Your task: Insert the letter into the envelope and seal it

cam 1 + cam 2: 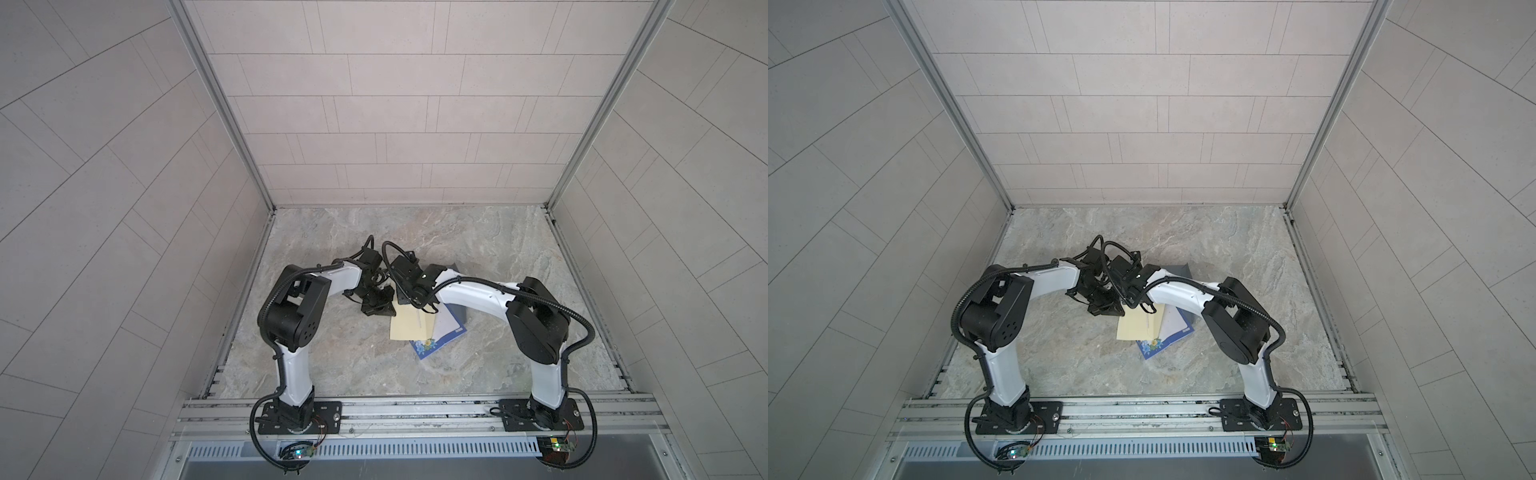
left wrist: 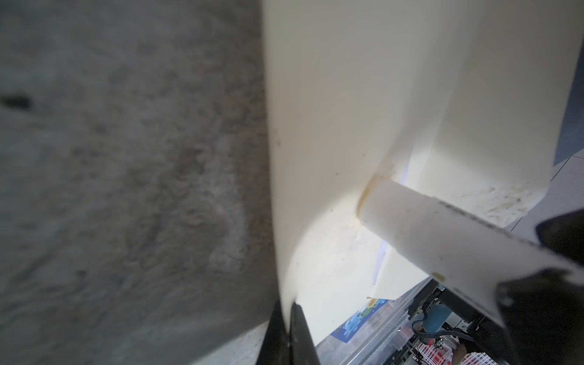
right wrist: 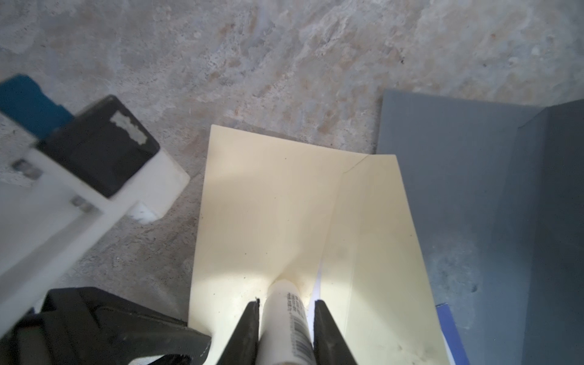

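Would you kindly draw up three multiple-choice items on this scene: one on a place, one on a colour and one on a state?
1. Where is the tip of the glue stick?
A in the air
B on the envelope, by its flap fold
C against the back wall

2. What colour is that envelope?
A red
B green
C cream

3. How is the left hand?
A shut on the envelope's edge
B wide open
C holding the glue stick

Key:
1 B: the right wrist view shows the tip touching the paper while the right hand grips the stick.
2 C: it is pale cream in every view.
3 A: the left wrist view shows its fingers pinching the edge.
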